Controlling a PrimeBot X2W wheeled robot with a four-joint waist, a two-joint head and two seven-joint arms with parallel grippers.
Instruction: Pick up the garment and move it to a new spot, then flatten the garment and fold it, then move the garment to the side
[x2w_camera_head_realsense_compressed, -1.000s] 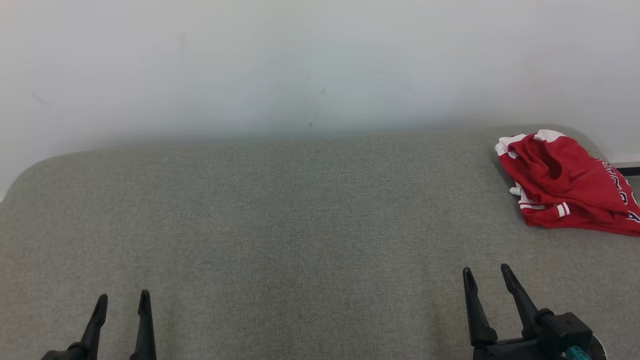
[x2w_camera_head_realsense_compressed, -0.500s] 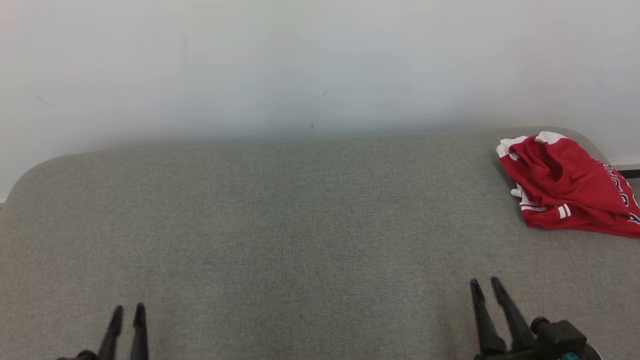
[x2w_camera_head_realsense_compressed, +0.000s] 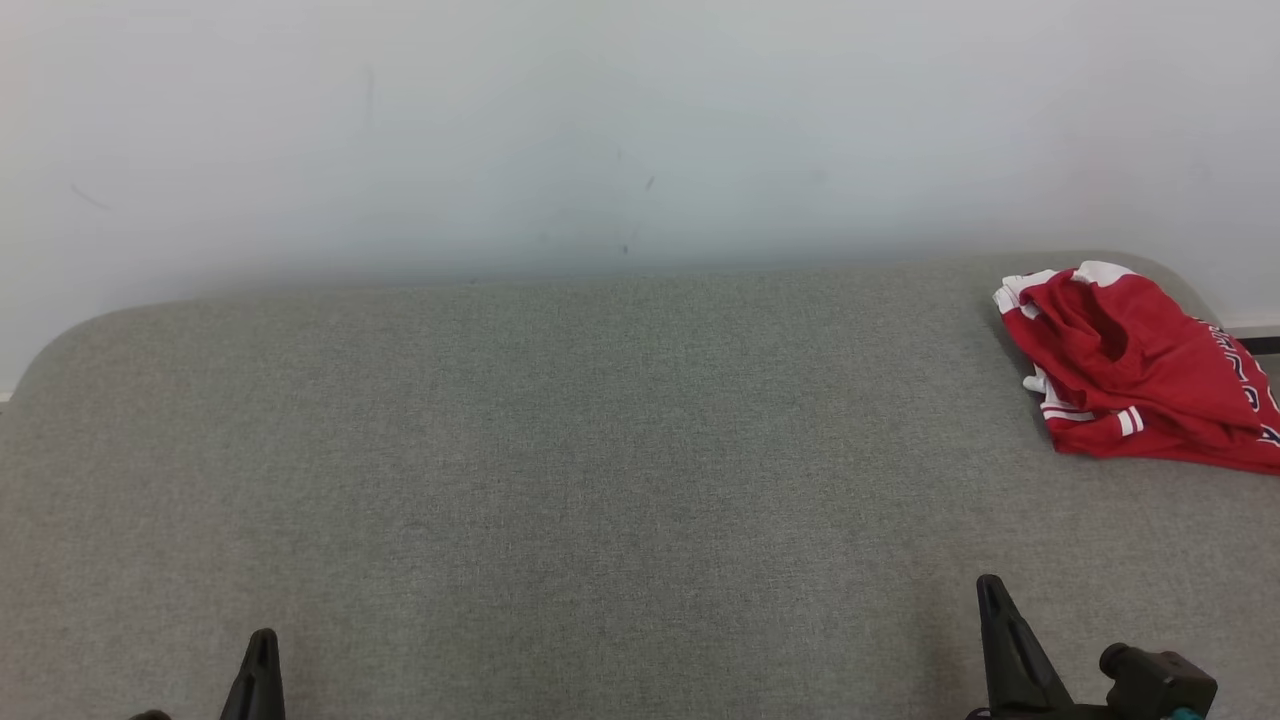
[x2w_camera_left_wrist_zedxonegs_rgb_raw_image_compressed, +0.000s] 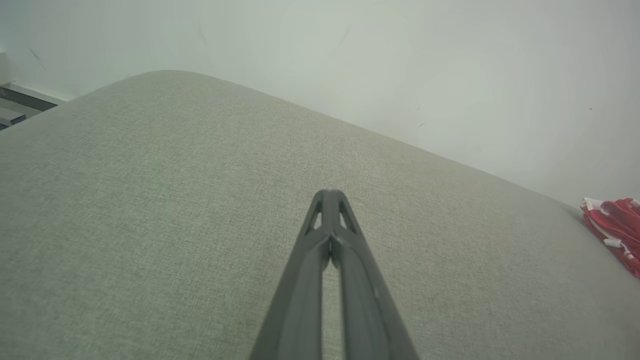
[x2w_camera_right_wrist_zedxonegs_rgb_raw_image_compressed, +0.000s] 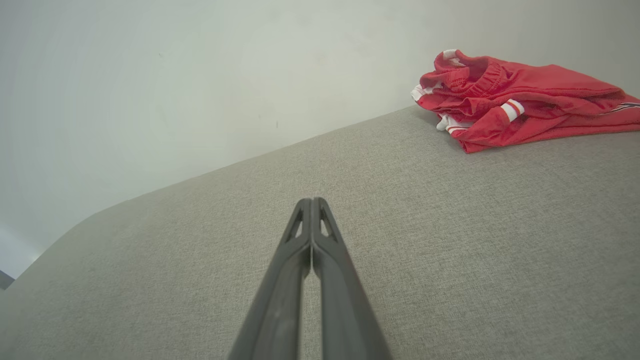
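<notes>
The left end effector (x2w_camera_head_realsense_compressed: 263, 645) sat at the lower left of the head view, its two dark fingers pressed together and holding nothing. The left wrist view confirmed this, with the fingertips (x2w_camera_left_wrist_zedxonegs_rgb_raw_image_compressed: 330, 197) meeting in a single point over bare cloth. The right end effector (x2w_camera_head_realsense_compressed: 990, 592) sat at the lower right of the head view, likewise closed tip to tip on nothing, as its own wrist view also showed. Neither pair of tips touched the surface below. Both hung over the near edge of a worktop (x2w_camera_head_realsense_compressed: 600, 450) covered in grey woven fabric, with rounded far corners. The garment (x2w_camera_head_realsense_compressed: 1140, 375), red with white trim and stripes and some dark lettering, lay crumpled in a loose heap at the worktop's far right corner. It was well apart from the right end effector and farther still from the left. A plain pale wall (x2w_camera_head_realsense_compressed: 600, 120), lightly scuffed, rose just behind the worktop's far edge.
</notes>
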